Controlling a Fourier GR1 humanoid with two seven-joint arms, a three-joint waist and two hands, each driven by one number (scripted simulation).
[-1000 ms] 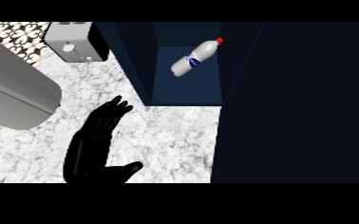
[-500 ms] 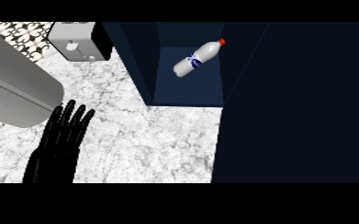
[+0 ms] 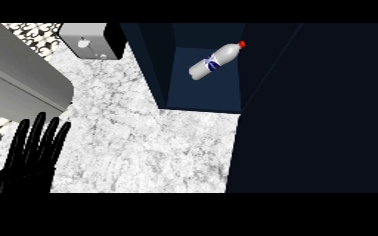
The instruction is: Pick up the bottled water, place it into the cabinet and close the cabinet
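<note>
- Nearest you, low at the view's left: your left hand, fingers straight and slightly spread, pointing up, holding nothing. It rests over the marble counter.
- Change: a second ago this hand sat nearer the middle of the counter with fingers close together and thumb out; since then it has slid left and down toward the edge and the fingers have straightened and spread apart. Read that as a retreat to rest, not a reach.
- Your right hand doesn't show anywhere, so I can't tell its fingers.
- To the right, a big dark panel fills the view; probably the open cabinet door, but too dark to be sure.
- Mid-distance: the cabinet stands open, its blue floor showing.
- The bottled water lies on its side inside the cabinet, red cap toward upper right, nothing touching it. Same pose as in both earlier frames, so it's settled.
- Meaning: pick and place look done; closing the cabinet is what's left for you.
- Far left: a grey appliance and, behind it, a small metal box on the counter, both well apart from the bottle.
</note>
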